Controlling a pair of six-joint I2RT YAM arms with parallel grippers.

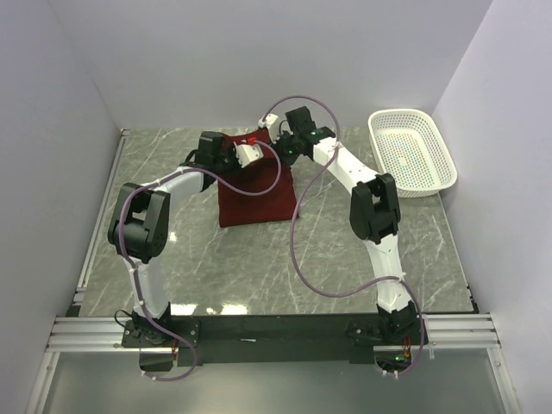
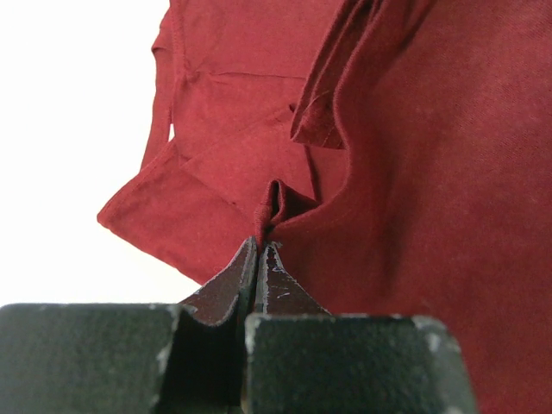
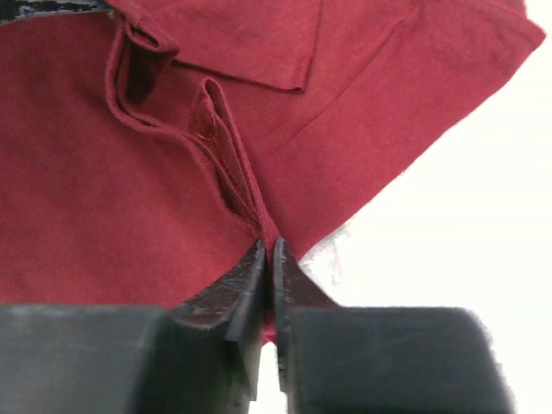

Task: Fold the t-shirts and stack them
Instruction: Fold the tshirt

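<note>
The maroon t-shirt [image 1: 254,190] lies on the grey marbled surface [image 1: 198,259], about midway between the left and right edges and closer to the far edge. It is folded into a rough rectangle whose long sides run from near to far. Both arms reach in over its far end, the left arm from the left and the right arm from the right, and their wrists come close together there.

The left fingers [image 2: 246,263] are pressed together on a small raised pleat of the cloth, which stands up in a peak at their tips. In the left wrist view a sleeve lies flat to the left beyond the pleat, and a folded edge with a stitched hem curls over farther on.

The right fingers [image 3: 250,267] are drawn almost together, with only a thin slit between them. A stitched ridge of the same shirt runs into that slit, so they pinch it, and a sleeve spreads flat to its right.

A white perforated basket [image 1: 412,155] sits at the far right corner of the surface, well apart from the shirt. A purple cable [image 1: 297,250] from the right arm loops over the surface just beside the shirt's right side
</note>
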